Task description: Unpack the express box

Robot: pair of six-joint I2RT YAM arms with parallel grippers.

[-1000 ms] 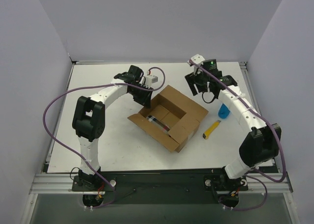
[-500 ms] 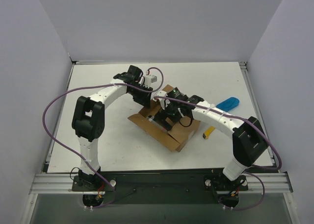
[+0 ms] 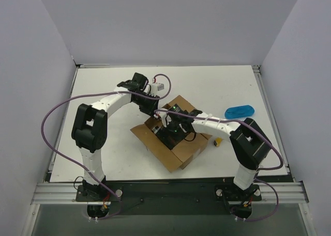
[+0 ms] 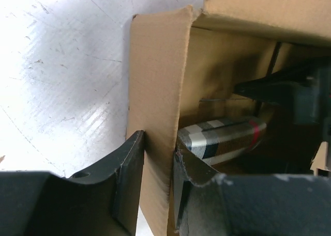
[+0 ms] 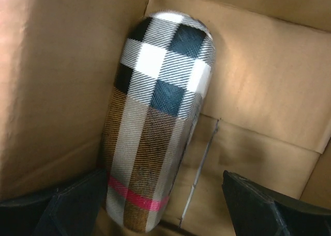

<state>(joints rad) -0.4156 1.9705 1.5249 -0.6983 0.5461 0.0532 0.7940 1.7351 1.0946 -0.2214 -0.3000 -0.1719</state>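
Brown cardboard box (image 3: 178,153) is sitting flaps-open on the table (image 3: 103,96). The right gripper (image 5: 164,194), away at the table's side a second ago, is now reaching inside. Its jaws are spreading wide astride a checked case (image 5: 155,117), so lifting looks close. The left gripper (image 4: 155,163) is clamping a box wall between its jaws. Cardboard is crowding the right gripper's left jaw, while bare floor is lying beside the other.
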